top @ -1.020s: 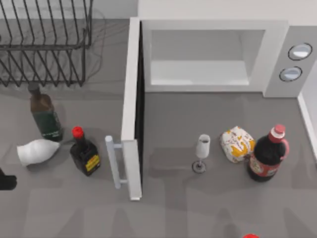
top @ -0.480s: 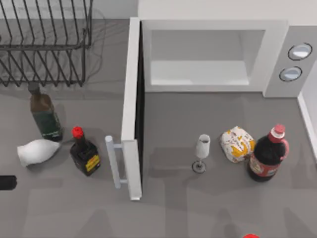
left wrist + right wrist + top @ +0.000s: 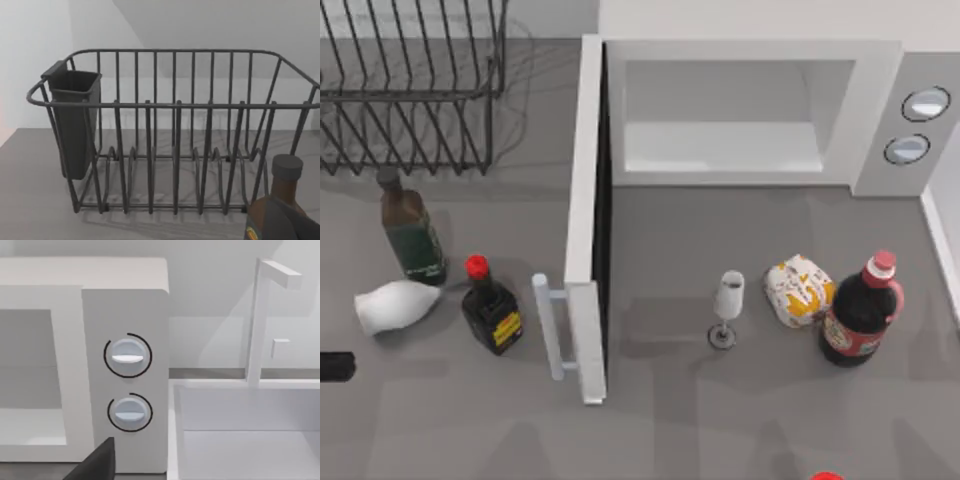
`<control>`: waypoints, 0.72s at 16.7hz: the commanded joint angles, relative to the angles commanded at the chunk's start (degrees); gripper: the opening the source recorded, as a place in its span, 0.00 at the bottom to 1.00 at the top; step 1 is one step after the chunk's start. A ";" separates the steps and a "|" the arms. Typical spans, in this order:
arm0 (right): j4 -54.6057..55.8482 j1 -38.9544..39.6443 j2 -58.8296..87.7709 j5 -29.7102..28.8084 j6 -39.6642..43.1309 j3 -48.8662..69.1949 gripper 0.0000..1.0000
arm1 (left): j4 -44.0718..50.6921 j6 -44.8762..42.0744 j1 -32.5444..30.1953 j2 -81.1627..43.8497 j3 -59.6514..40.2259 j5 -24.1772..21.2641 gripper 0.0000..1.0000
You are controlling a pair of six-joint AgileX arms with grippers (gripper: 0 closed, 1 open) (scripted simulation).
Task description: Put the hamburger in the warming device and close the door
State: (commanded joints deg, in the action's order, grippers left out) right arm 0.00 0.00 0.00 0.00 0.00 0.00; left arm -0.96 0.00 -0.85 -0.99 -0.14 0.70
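Observation:
The hamburger, a crumpled white wrapper with orange print, lies on the table in front of the warming device, between a wine glass and a dark bottle. The white microwave's cavity is bare, and its two dials face the right wrist view. The door stands swung fully open towards the front, with its bar handle on the left side. A dark end of my left arm pokes in at the table's left edge, far from the hamburger. A dark piece of my right gripper shows before the dial panel.
A wine glass and a red-capped dark bottle flank the hamburger. Left of the door stand a soy bottle, a green bottle and a lying white bottle. A wire dish rack sits back left. A white sink adjoins the microwave.
The dark end of my left arm has shifted slightly at the table's left edge. Nothing on the table has moved.

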 joint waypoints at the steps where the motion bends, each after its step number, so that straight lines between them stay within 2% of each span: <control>1: 0.00 0.00 0.00 0.00 0.00 0.00 1.00 | -1.20 0.00 -1.02 -1.33 -0.16 0.89 0.00; 7: 0.00 0.00 0.00 0.00 0.00 0.00 1.00 | -9.72 -0.17 -7.76 -11.17 -1.29 7.67 0.00; 12: 0.00 0.00 0.00 0.00 0.00 0.00 1.00 | -10.41 -0.17 -8.08 -11.83 -1.16 8.24 0.00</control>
State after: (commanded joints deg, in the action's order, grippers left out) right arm 0.00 0.00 0.00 0.00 0.00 0.00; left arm -11.37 -0.18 -8.93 -12.82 -1.31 8.94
